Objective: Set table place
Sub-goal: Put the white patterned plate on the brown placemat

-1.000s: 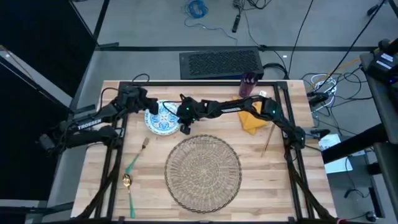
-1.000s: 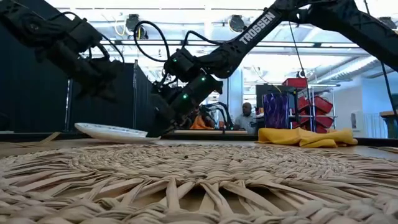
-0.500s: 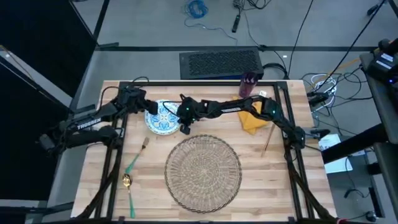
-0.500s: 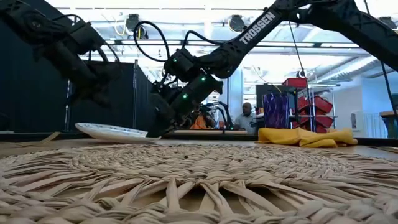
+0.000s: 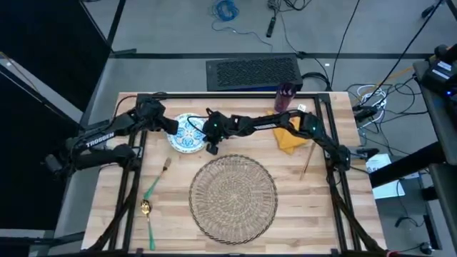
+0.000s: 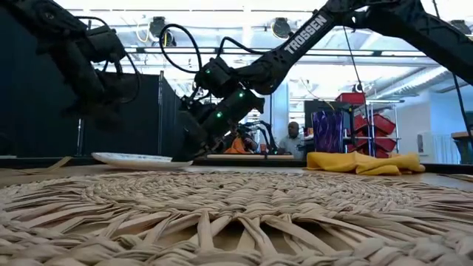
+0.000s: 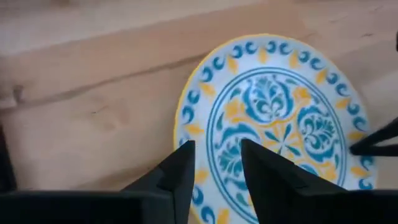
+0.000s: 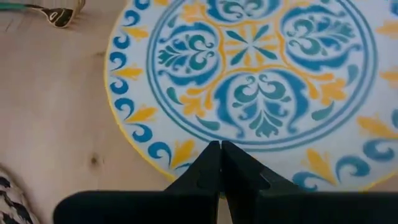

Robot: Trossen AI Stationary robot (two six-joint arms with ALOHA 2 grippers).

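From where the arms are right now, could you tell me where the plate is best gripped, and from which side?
Grip the plate by its thin raised rim; it lies flat on the table, so only the edge offers purchase. The left gripper, fingers open, is over the rim on its own side, so pinching there looks most sensible. The right gripper is shut at the opposite edge.

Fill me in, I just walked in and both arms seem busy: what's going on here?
Both arms are working on the blue-and-yellow patterned plate, which lies on the table beyond the round woven placemat. The right gripper has its fingers shut at the plate's near rim; the left gripper, fingers open, is over its opposite edge. The fork and spoon, the yellow napkin, the knife and the purple cup lie untouched.
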